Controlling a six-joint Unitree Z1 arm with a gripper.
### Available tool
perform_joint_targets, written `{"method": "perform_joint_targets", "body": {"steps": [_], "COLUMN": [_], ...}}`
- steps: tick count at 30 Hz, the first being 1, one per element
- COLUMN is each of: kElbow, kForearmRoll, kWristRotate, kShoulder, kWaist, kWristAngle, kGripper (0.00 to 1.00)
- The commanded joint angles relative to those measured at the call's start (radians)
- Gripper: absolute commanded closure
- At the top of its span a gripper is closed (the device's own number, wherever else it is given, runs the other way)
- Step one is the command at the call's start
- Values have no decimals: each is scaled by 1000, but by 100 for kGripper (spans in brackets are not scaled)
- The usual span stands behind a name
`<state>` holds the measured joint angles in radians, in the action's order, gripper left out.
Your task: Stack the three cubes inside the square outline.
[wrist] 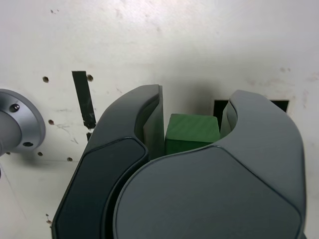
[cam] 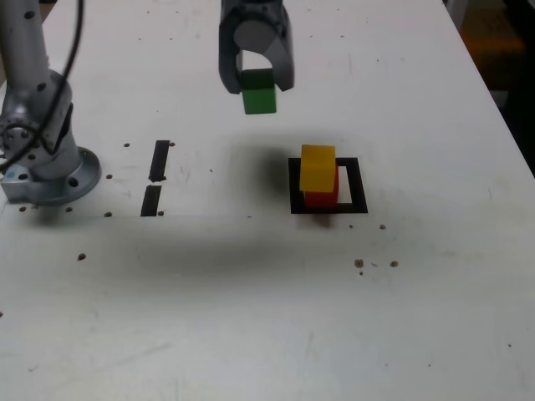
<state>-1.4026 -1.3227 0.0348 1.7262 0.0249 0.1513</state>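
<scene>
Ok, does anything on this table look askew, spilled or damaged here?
One thing: the yellow cube sits offset on the red cube, overhanging toward the exterior view's left, inside the square outline. Otherwise only small dark specks dot the table. Nothing looks spilled or damaged.

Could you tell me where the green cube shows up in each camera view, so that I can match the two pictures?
Exterior view: the green cube hangs in the gripper above the table, near the top centre, up and to the exterior view's left of the yellow cube.
Wrist view: the green cube sits mid-picture between the grey fingers.
Shared landmark: the short black tape strip.
</scene>
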Motion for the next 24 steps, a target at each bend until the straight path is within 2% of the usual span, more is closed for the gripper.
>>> {"method": "perform_joint_targets", "body": {"steps": [1,7,24], "kElbow": [-23,-111,-205], "kForearmRoll": [-10,-33,-20], "kWristRotate": [-4,-27,-84], "kShoulder": [3,31,121], "kWaist": [-14,-83,-193], "kWristAngle": [-6,-34,-50], "kGripper": [88,88,88]}}
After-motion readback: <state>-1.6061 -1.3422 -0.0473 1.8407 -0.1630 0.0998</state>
